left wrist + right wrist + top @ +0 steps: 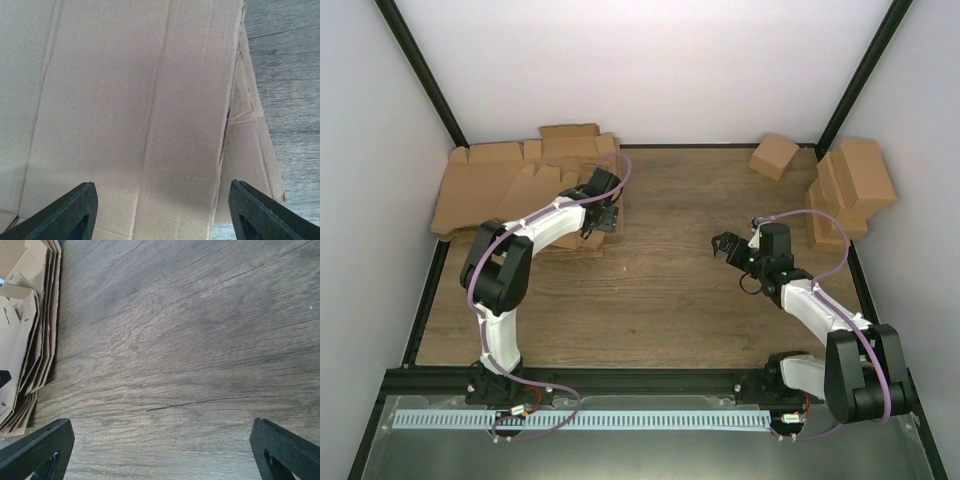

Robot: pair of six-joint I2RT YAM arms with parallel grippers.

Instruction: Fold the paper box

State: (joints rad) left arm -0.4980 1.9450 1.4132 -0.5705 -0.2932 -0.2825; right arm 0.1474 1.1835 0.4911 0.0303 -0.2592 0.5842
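Observation:
A stack of flat, unfolded brown cardboard box blanks lies at the back left of the table. My left gripper hovers over the stack's right end. In the left wrist view a flat creased blank fills the picture, and the left gripper is open, its two black fingertips wide apart over the panel with nothing pinched. My right gripper is right of the table's middle, open over bare wood and holding nothing. The stack's edge shows at the left of the right wrist view.
One folded brown box stands at the back right, and several more are piled against the right wall. Black frame posts and white walls close in the table. Lower blanks stick out beside the top one.

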